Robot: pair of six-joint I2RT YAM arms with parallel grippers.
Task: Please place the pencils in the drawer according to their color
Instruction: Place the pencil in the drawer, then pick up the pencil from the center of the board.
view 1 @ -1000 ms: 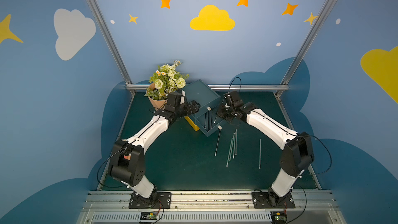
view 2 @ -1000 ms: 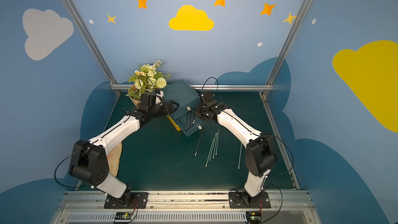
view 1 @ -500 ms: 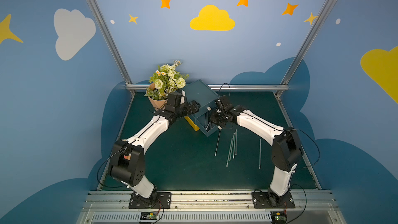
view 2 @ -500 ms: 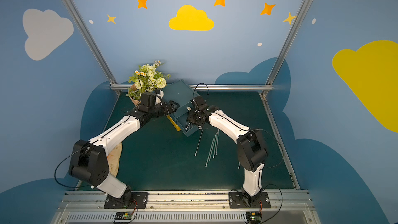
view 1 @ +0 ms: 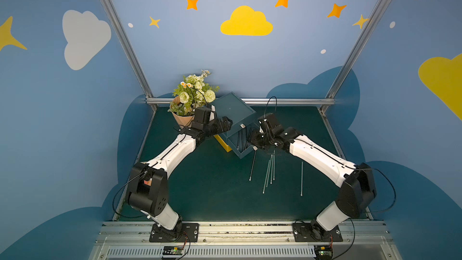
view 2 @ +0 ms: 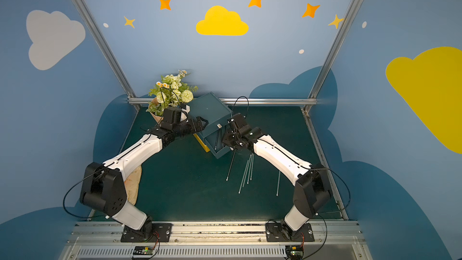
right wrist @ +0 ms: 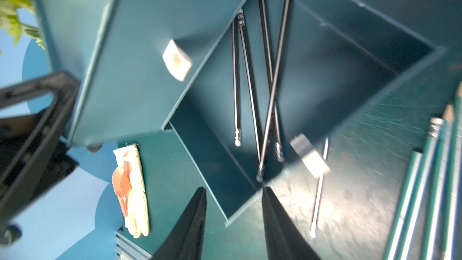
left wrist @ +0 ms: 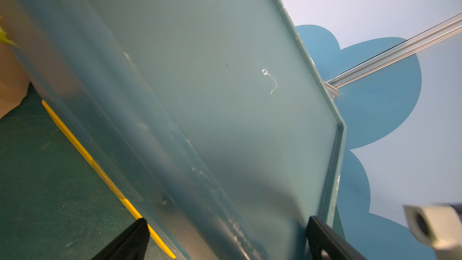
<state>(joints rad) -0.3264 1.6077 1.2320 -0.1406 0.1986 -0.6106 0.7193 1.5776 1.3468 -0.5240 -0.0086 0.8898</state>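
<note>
Right claw [right wrist: 233, 191], spread and empty over the drawer [right wrist: 337, 71], should rise straight out; left claw [left wrist: 227, 221], also spread, braces the cabinet [left wrist: 200, 83].

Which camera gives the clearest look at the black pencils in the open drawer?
The right wrist view: it looks into the drawer, showing four black pencils, one crossed over the others. In both top views the black pencils are only thin dark lines. The left wrist view shows only the cabinet wall, no pencils.
</note>
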